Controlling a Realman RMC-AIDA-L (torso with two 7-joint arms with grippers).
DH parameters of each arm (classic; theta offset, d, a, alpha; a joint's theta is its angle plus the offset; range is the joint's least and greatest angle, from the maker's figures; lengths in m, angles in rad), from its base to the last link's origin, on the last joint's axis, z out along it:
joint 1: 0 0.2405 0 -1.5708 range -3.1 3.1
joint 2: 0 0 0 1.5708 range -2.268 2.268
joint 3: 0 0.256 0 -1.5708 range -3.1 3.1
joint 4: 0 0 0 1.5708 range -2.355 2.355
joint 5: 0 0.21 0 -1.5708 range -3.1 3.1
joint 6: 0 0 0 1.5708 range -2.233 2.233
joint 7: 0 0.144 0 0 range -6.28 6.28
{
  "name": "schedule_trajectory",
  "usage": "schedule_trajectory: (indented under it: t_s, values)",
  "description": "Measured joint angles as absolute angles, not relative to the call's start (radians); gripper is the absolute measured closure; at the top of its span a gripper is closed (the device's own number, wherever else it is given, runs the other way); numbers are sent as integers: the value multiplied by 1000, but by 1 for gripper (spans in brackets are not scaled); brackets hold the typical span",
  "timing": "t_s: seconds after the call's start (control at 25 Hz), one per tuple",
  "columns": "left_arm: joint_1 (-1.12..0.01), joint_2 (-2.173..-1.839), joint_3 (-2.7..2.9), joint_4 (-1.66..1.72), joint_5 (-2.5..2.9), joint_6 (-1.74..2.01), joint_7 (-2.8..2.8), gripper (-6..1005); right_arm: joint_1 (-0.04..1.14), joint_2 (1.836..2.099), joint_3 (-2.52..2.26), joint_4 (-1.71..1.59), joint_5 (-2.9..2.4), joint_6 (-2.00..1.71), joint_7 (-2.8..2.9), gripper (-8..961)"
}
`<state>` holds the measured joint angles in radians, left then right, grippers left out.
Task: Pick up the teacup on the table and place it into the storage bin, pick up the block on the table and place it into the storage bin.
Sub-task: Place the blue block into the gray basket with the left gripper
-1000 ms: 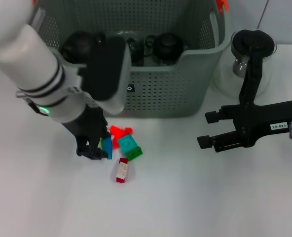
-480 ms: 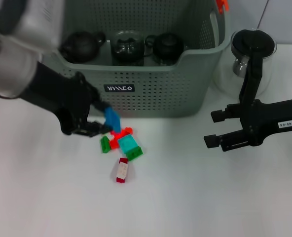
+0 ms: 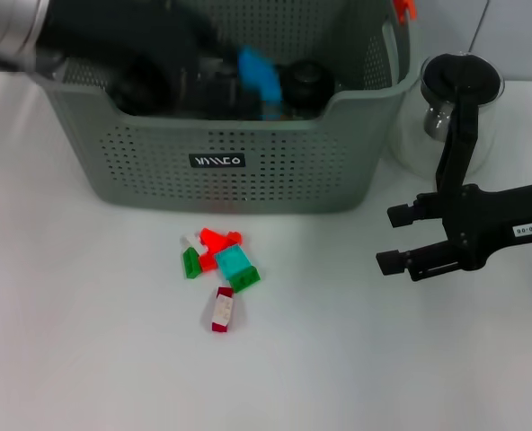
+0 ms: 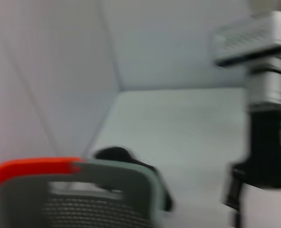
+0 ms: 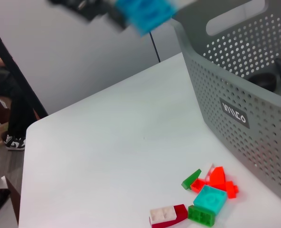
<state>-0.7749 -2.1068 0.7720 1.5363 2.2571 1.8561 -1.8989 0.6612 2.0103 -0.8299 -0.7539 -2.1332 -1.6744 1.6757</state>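
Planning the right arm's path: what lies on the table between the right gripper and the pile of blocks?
Nothing: in the head view, bare white table separates the right gripper from the pile of blocks.

Your storage bin [image 3: 275,171], a grey-green perforated basket with rounded corners, an orange handle clip and a small black label on its front wall, stands upright at the back of the table, and you can see dark teapot-like pieces [image 3: 306,85] inside it. A blue block [image 3: 259,74] is up over the bin's open top, tilted, blurred, at the tip of the left gripper [image 3: 208,49]. On the table just in front of the bin you have a small cluster of blocks [image 3: 219,265] lying touching one another: green, orange-red and teal, with a red-and-white one just apart.
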Motion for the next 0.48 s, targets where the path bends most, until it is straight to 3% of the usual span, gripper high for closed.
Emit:
schedule_trajectory:
  t_s: [0.12, 0.16, 0.32, 0.48]
  values:
    - [-805, -2080, 780, 1453, 2259, 1772, -1923, 540, 661, 2010, -831, -752, -2135, -1678, 1674, 38]
    - [-850, -2038, 784, 1303, 2265, 1644, -1956, 539, 661, 2010, -831, -752, -2135, -1678, 1674, 38]
    - [-916, -1990, 786, 1084, 2321, 1414, -2002, 536, 660, 2010, -833, -752, -2137, -1686, 1674, 38]
    - [-946, -1981, 799, 992, 2385, 1312, -2019, 533, 660, 2009, -834, -752, -2138, -1687, 1674, 38]
